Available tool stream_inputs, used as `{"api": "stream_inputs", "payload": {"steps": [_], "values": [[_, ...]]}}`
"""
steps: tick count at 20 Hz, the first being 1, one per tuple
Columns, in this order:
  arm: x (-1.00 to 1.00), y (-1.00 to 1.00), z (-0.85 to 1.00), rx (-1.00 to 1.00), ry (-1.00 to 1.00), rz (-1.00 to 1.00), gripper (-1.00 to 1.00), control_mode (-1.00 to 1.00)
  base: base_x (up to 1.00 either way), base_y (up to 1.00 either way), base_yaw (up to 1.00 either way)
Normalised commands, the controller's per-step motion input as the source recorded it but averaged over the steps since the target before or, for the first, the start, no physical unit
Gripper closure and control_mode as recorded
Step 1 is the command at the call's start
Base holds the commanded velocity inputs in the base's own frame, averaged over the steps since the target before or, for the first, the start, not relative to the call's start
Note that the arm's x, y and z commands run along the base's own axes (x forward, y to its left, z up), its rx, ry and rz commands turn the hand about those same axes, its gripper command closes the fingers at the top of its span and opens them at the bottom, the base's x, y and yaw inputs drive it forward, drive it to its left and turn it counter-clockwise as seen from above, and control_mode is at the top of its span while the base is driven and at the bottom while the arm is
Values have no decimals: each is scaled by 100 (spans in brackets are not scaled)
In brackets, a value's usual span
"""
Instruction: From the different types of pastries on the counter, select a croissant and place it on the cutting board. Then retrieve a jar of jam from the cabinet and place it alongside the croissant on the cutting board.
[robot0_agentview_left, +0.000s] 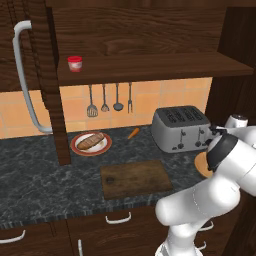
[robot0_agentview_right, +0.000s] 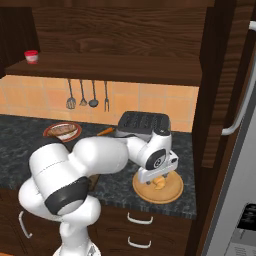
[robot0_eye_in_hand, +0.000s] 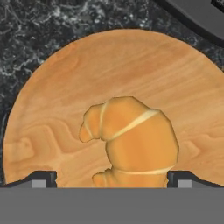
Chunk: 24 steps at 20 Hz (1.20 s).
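Observation:
The golden croissant (robot0_eye_in_hand: 131, 140) lies on a round light-wood disc (robot0_eye_in_hand: 122, 65) to the right of the toaster. My gripper (robot0_eye_in_hand: 111, 180) hangs just above it, open, one fingertip (robot0_eye_in_hand: 41, 179) well off the roll and the other close beside it. From the right base the hand (robot0_agentview_right: 157, 167) stands over the croissant (robot0_agentview_right: 160, 184). The dark cutting board (robot0_agentview_left: 135, 178) lies bare near the counter's (robot0_agentview_left: 30, 185) front edge. A small red jar of jam (robot0_agentview_left: 75, 63) stands on the cabinet shelf (robot0_agentview_left: 150, 67). The brown loaf-shaped roll (robot0_agentview_left: 91, 141) rests on a plate.
A silver toaster (robot0_agentview_left: 180, 127) stands just behind the disc (robot0_agentview_right: 172, 192). A thin orange stick (robot0_agentview_left: 133, 133) lies left of the toaster. Utensils (robot0_agentview_left: 105, 100) hang on the tiled wall. The cabinet door with its curved grey handle (robot0_agentview_left: 22, 75) stands open at the left.

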Motion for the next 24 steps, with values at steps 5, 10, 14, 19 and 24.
{"api": "stream_inputs", "payload": {"steps": [5, 10, 14, 19, 24], "values": [[6, -16, -11, 0, 0, 0, -100, -100, 0, 0, 0], [2, -8, -10, 0, 0, 0, -100, -100, 0, 0, 0], [0, 0, -17, 0, 0, 0, -100, -100, 0, 0, 0], [4, 0, -14, 0, 0, 0, -100, -100, 0, 0, 0], [22, 0, -7, 0, 0, 0, -100, -100, 0, 0, 0]]}}
